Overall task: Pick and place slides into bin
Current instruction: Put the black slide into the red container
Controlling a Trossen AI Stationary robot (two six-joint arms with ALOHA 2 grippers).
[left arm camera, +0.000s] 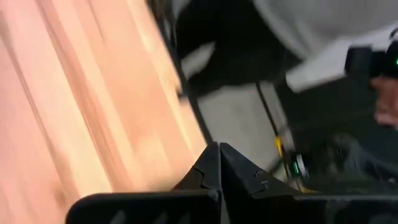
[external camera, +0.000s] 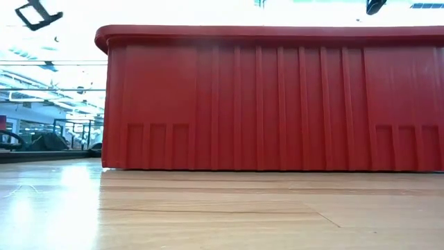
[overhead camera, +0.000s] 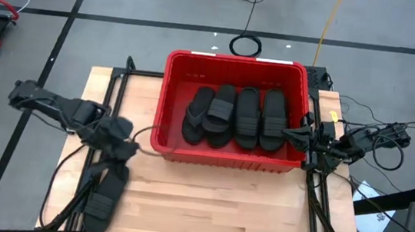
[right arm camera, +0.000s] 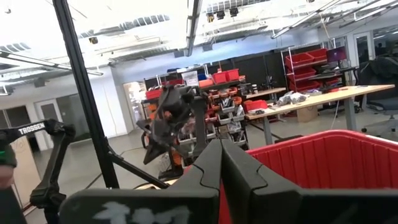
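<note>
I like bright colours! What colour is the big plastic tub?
Bright red, ribbed plastic bin; the low view shows it best.

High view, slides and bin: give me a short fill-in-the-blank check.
1. The red bin holds ___ slides.
2. A slide lies on the table's ___ side.
3. The right gripper sits at the bin's rim with fingers ___.

Missing words: four; left; shut

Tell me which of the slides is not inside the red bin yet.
The slide lying on the table's left side. The four other slides lie side by side inside the bin.
</note>
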